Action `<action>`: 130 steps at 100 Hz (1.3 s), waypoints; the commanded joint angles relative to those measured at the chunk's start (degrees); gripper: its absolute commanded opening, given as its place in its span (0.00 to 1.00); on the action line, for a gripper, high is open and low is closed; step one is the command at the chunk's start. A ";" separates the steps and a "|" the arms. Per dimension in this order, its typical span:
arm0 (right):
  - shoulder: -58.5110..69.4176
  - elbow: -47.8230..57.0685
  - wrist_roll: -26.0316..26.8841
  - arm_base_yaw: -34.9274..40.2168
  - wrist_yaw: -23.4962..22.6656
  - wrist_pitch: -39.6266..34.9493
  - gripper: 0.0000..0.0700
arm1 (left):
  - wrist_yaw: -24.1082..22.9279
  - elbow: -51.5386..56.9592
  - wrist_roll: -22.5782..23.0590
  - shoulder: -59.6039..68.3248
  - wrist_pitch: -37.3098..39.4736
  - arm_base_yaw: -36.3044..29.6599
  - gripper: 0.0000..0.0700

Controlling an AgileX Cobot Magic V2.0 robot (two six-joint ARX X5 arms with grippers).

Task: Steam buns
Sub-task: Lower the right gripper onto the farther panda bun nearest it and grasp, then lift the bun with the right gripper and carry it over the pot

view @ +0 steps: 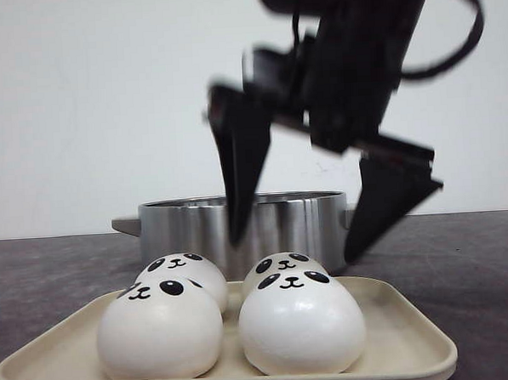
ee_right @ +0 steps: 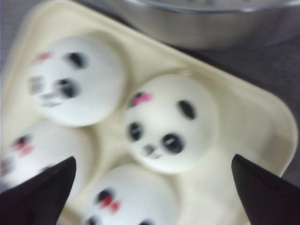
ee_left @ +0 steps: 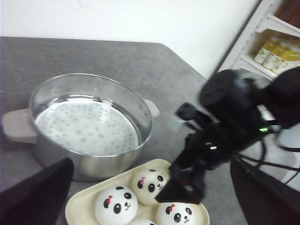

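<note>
Buns (view: 231, 315): four on tray (view: 398, 344), no writing | right tool (view: 304, 251) apart | left tool (ee_left: 150, 206) apart

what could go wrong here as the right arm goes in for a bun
1. The four buns sit packed together on the tray, so an open finger of the right end effector could dent or shove a neighbouring bun.
2. The steamer pot stands right behind the tray; a low carry might clip its rim.
3. The buns look soft and smooth, so a hard squeeze may deform one.

Soft even light, right wrist view blurred
</note>
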 commanded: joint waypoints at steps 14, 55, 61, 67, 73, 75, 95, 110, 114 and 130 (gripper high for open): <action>4.39 0.74 0.98 0.44 1.57 2.69 0.96 | -0.15 0.96 0.87 0.02 0.59 -1.40 1.00; 8.00 0.74 1.14 -0.35 3.48 5.75 0.68 | -0.17 0.96 0.90 0.02 0.59 -1.64 1.00; 8.00 0.74 1.16 -0.59 3.89 5.66 0.62 | -0.20 0.96 0.92 0.02 0.63 -1.64 1.00; 8.00 0.74 1.09 -0.59 3.93 5.64 0.44 | -0.20 0.96 0.94 0.04 0.61 -1.64 1.00; 8.00 0.74 1.07 -0.59 3.80 5.62 0.20 | -0.31 0.96 0.94 0.04 0.63 -1.64 1.00; 8.00 0.74 1.05 -0.59 3.67 5.53 0.12 | -0.39 0.96 0.94 0.04 0.63 -1.64 1.00; 7.52 1.55 0.98 -0.13 3.69 4.87 0.00 | -1.51 0.96 0.94 0.04 0.66 -1.62 1.00; 3.17 5.31 -0.39 2.10 2.84 0.70 0.00 | -1.51 0.96 0.94 0.02 0.68 -1.62 1.00; 1.88 6.45 -0.68 2.89 2.78 -0.22 0.00 | -1.55 0.96 0.94 0.04 0.83 -1.62 1.00; -3.98 13.09 -2.27 6.29 3.02 -6.64 0.00 | -3.65 0.96 1.22 0.04 1.55 -1.62 1.00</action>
